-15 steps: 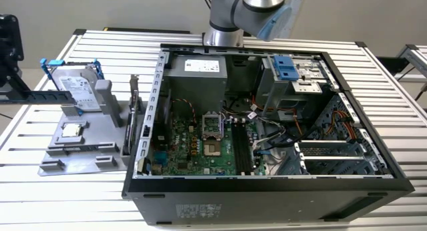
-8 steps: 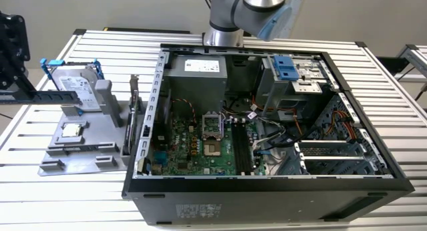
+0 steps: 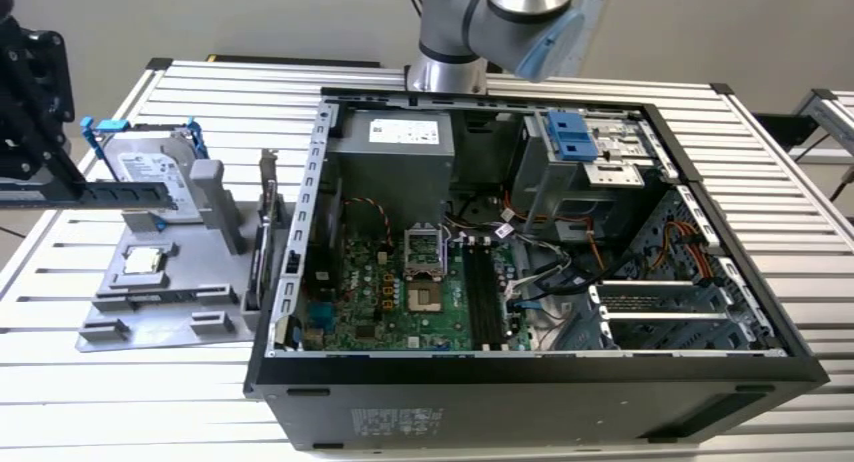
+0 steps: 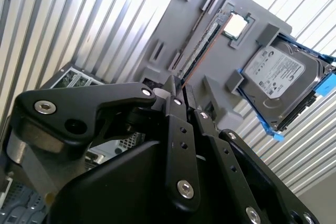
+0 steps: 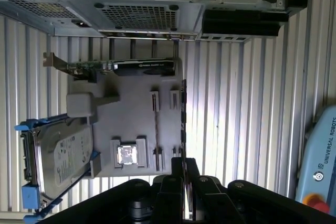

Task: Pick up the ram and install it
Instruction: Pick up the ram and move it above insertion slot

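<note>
The pincer (image 4: 176,90) is pinching the middle part of the ram (image 4: 203,45), which hangs on edge over the grey tray (image 4: 168,24), apparently lifted off it. Pickup looks done. The slots (image 3: 483,294) in the case (image 3: 534,372) are empty, so the install is not yet done.

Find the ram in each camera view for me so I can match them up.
Exterior view: ram at the exterior view's left, overlapping the hard drive.
Second wrist view: ram runs from the gripper toward the chip.
First wrist view: ram seen edge-on, running out from the gripper.
Shared landmark: the hard drive in its blue frame.
</note>
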